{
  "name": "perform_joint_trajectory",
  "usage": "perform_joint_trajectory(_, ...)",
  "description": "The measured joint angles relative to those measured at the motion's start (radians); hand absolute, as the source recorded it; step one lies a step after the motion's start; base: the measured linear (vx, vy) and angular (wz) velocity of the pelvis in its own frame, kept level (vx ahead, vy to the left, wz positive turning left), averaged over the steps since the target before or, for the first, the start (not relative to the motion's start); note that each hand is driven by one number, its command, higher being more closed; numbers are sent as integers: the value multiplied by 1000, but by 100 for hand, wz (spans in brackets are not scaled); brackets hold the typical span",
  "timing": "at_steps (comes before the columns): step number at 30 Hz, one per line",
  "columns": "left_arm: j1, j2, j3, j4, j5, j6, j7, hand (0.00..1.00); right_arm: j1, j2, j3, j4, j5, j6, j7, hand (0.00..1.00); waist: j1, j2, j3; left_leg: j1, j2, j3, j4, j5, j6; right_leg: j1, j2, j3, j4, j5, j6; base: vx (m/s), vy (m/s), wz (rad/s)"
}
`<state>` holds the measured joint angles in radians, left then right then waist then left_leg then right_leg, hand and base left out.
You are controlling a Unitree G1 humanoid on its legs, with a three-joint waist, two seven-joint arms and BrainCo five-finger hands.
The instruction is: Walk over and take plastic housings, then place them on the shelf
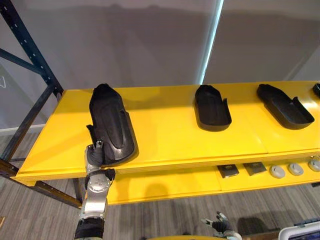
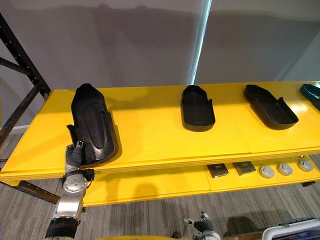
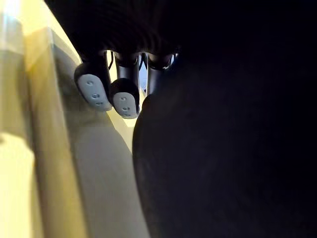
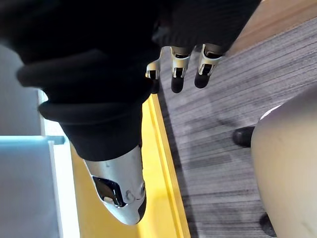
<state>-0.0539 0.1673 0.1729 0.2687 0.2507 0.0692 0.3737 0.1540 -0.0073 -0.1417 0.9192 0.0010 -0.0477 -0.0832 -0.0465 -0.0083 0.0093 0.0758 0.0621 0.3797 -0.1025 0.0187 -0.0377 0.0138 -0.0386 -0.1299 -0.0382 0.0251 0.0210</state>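
Spanning the head views from 9 to 3 o'clock was a grey wall (image 1: 125,40). Below it ran the yellow top shelf (image 1: 170,145), carried at its 9 o'clock end by a dark blue rack frame (image 1: 30,50). Grey plank floor (image 1: 165,215) lay toward 6 o'clock, and a lower shelf (image 1: 165,186), also yellow, showed under the top one's front edge.

Four black plastic housings lay on the top shelf, well apart from one another. The left housing (image 1: 110,122), the biggest in view, lay toward 9 o'clock, its length running from 12 to 6 and its near end at the shelf's front edge. The middle housing (image 1: 211,107) lay toward 1 o'clock, hollow side up. The right housing (image 1: 284,106) lay slanted toward 2 o'clock. The edge housing (image 2: 312,94) only poked in at 3 o'clock.

The left hand (image 1: 94,155) reached up from 7 o'clock and met the near end of the left housing. In its wrist view the housing was a dark mass right beside it, yet I could not tell whether the hand gripped the housing or merely touched it. The right hand (image 4: 178,67) hung low at 5 o'clock over the floor, loose and slightly spread.

On the lower shelf toward 4 o'clock sat two dark square parts (image 1: 228,171) and, beside them, three round grey discs (image 1: 295,169) in a row
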Motion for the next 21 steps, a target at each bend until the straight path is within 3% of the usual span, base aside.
perform_joint_trajectory(5, -59, 15, 34, 65, 31, 30, -1, 100, -1, 0, 0, 0, -2, 3, 1, 0, -7, -3, 3, -7, -10, -19, 0, 0, -3, -5, 0, 7, -6, -3, 4, -70, -7, 0)
perform_joint_trajectory(6, -71, 34, 34, 80, 39, 33, -1, 0, -1, 1, -1, 0, -1, 4, 2, 0, -10, -5, 4, -13, -10, -19, 0, 0, -3, -10, 0, 15, -9, -3, 5, 0, 0, 0)
perform_joint_trajectory(12, -162, 96, 51, 155, 57, 42, -2, 0, -9, 2, -3, 5, -1, 7, 23, 0, -22, -16, 7, -26, -19, -17, 6, 4, 4, -20, 1, 26, -19, 15, 9, 37, -1, -3)
perform_joint_trajectory(21, -216, 111, 60, 180, 35, 44, -2, 0, -21, -1, -6, 9, 0, 8, 27, 0, -27, -11, 12, -26, -14, -43, 7, 4, 4, -13, 9, 32, -35, 18, 2, 46, -33, -6)
